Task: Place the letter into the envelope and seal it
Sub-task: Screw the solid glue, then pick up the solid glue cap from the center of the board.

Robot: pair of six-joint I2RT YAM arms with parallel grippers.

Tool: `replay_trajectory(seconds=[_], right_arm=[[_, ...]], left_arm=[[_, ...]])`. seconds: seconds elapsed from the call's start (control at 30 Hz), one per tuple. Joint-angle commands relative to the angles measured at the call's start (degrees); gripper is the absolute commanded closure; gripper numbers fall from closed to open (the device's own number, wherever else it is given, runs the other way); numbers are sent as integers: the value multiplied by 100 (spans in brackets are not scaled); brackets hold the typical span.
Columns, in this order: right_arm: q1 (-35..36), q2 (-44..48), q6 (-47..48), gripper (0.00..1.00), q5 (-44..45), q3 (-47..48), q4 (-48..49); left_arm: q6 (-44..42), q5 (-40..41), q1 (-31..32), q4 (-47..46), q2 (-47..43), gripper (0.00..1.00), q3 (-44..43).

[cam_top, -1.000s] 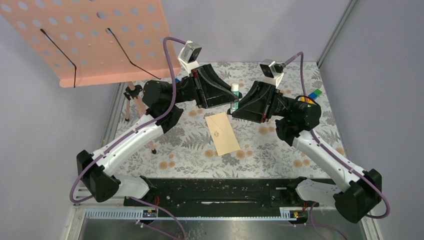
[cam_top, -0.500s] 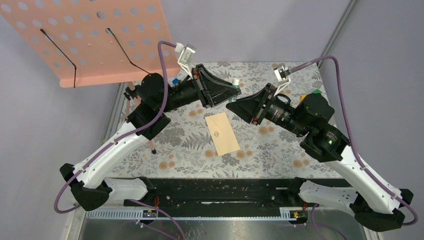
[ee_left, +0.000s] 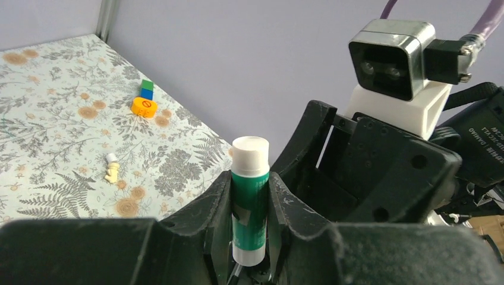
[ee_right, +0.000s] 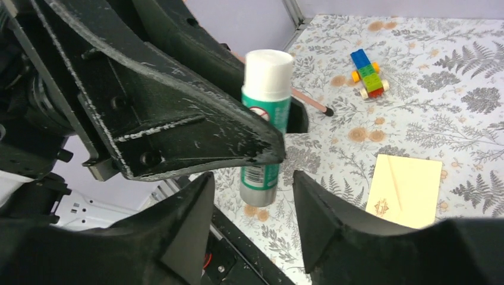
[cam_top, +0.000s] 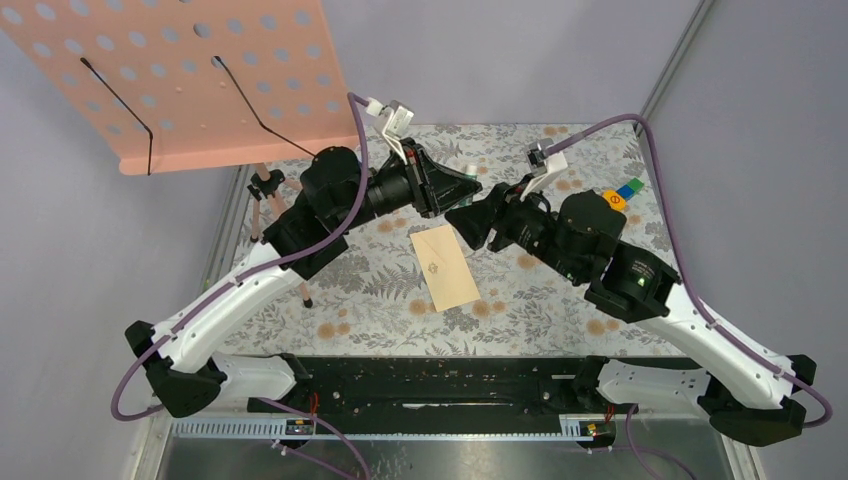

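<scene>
My left gripper [ee_left: 249, 181] is shut on a green glue stick [ee_left: 249, 196] with a white cap, held upright above the table. In the right wrist view the glue stick [ee_right: 265, 107] sits in the left gripper's black fingers. Its grey lower end hangs between the jaws of my right gripper [ee_right: 251, 178], which stand open and clear of it on both sides. From above, the left gripper [cam_top: 468, 186] and the right gripper [cam_top: 462, 222] meet tip to tip just behind the tan envelope [cam_top: 445, 267]. The envelope [ee_right: 406, 190] lies flat and shut on the floral table. The letter is out of view.
A pink pegboard stand [cam_top: 180, 80] overhangs the back left. A block car [ee_right: 368, 74] and a leg of the stand show behind the glue stick. An orange disc [ee_left: 144, 107], coloured blocks [ee_left: 146, 89] and a small white piece [ee_left: 111, 171] lie at the back right.
My right gripper's jaws have spread apart off the glue stick's lower end. Both wrists have rolled and the arms have shifted, while the left gripper keeps its hold. The envelope has not moved.
</scene>
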State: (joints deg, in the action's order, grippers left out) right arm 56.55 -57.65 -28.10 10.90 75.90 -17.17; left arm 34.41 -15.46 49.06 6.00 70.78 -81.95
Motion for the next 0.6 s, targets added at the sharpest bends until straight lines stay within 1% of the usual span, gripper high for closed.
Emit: replay_trajectory(seconds=[0.0,0.03,0.1,0.17,0.23,0.3,0.37,0.43,0.5,0.53,0.57], right_arm=[[99,139,209,26,77,-218,208],[75,210,258,18,137,-287,81],[-35,407,326,11,294,-444,-281],[-261,724,220,3,506,-692,-762],[-653,1252,58,1,518,-1138,-1067],[-1197,1795,-57,1,419,-1537,-1330],[-1968,1996,-70,0,353,-1632,-1871],[-2704,1672,2,1,42,-1472,-2566],[-3467,997,-30,0,-496,-1313,-3093],[-3790,790,-97,1,-767,-1324,-3187],[-4068,632,-137,1,-1110,-1395,-3047]], left_arm=[[52,-565,-199,-405,108,100,181],[173,-849,-326,-700,74,100,395],[418,-1250,-624,-1041,-24,100,777],[369,-1673,-830,-984,-70,100,949],[33,-1990,-892,-570,-87,100,919],[-294,-2269,-894,-74,-107,100,854],[-504,-2141,-893,472,-96,100,809],[-706,-1829,-880,1037,-25,100,776],[-742,-1619,-849,1277,0,100,923],[-718,-1549,-804,1240,-35,100,1056],[-688,-1471,-740,1163,-97,100,1209]])
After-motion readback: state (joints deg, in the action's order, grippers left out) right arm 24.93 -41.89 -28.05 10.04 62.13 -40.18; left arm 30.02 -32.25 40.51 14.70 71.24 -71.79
